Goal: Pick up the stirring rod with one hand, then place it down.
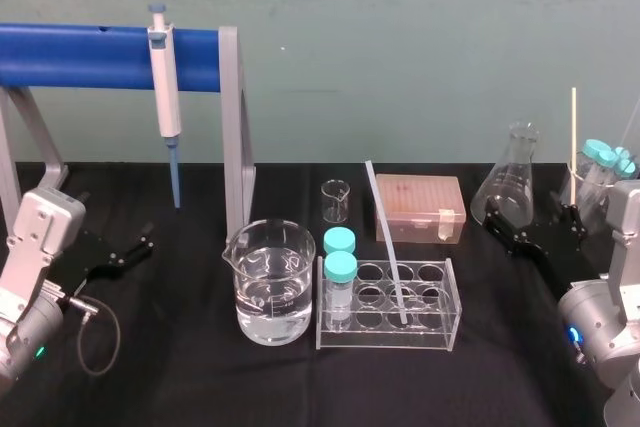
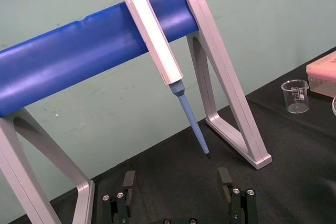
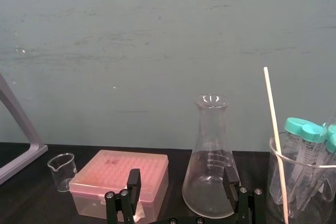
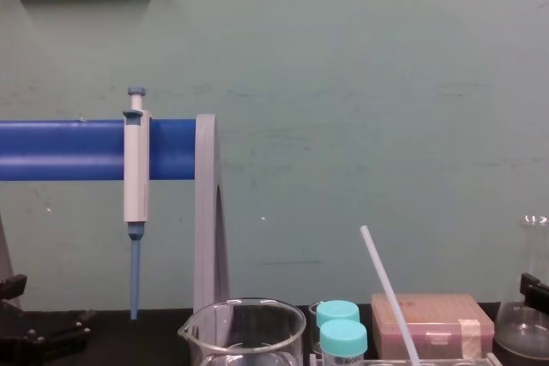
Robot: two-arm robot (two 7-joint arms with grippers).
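The stirring rod (image 1: 387, 243) is a thin translucent white rod leaning in the clear tube rack (image 1: 436, 332) at the table's middle, its top tilted back and to the left; the chest view shows the stirring rod (image 4: 388, 291) rising above the rack. My right gripper (image 1: 533, 219) hovers open at the right, well apart from the rod, and faces the conical flask (image 3: 210, 161) in the right wrist view, with nothing between its fingers (image 3: 133, 180). My left gripper (image 1: 120, 237) rests open at the far left, pointing at the pipette stand, its fingers (image 2: 128, 182) empty.
A water-filled beaker (image 1: 268, 281) stands left of the rack. Two teal-capped tubes (image 1: 340, 282) sit in the rack. Behind are a small beaker (image 1: 336, 201) and a pink tip box (image 1: 420, 207). A pipette (image 1: 165, 97) hangs on the blue stand (image 1: 90, 55). At right a beaker (image 3: 302, 182) holds tubes and a cream stick (image 3: 275, 140).
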